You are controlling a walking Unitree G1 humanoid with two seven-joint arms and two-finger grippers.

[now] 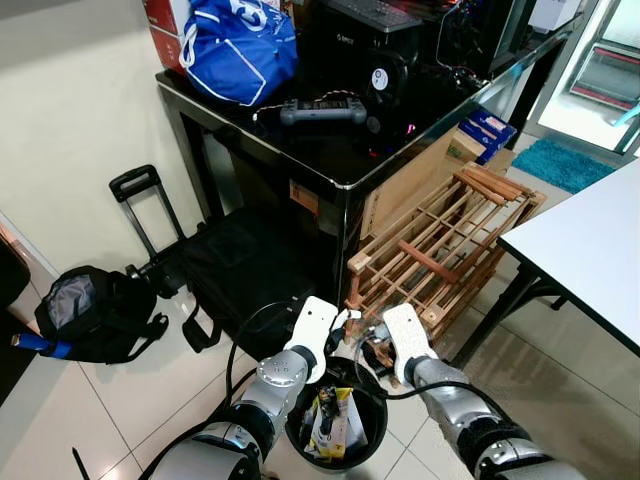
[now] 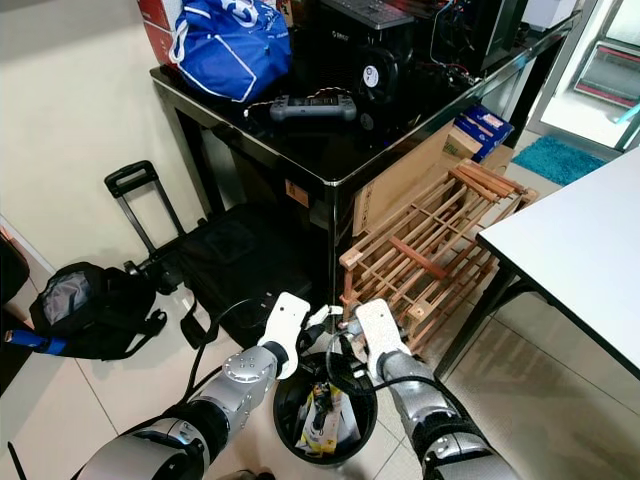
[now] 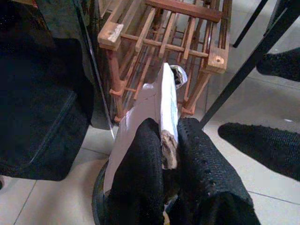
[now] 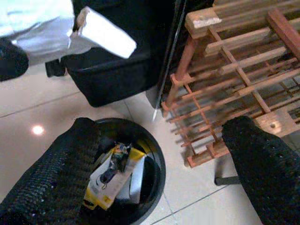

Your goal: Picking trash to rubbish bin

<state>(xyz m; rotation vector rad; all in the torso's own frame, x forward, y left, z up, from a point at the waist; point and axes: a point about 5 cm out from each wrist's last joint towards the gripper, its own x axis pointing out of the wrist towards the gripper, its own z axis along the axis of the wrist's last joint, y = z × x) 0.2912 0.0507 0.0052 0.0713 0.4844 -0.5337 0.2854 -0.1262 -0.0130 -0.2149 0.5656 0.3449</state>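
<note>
One black rubbish bin (image 1: 372, 425) stands on the tiled floor (image 1: 130, 400), already holding a yellow packet (image 4: 110, 180). Just beyond it are a wooden rack (image 1: 440, 250), the black counter's (image 1: 330, 160) corner leg and a black suitcase (image 1: 240, 265). The left claw (image 3: 164, 154) pinches a white wrapper (image 3: 154, 105) above the bin's rim. The right claw (image 4: 159, 154) hangs wide beside it.

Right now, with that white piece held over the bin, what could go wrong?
1. The left gripper pinches the white trash piece by one end over the bin's rim, not its middle; released here, it may tip onto the floor.
2. The wooden rack and black table leg stand close, so a swing could knock them.
3. The open right gripper crowds the opening.
</note>
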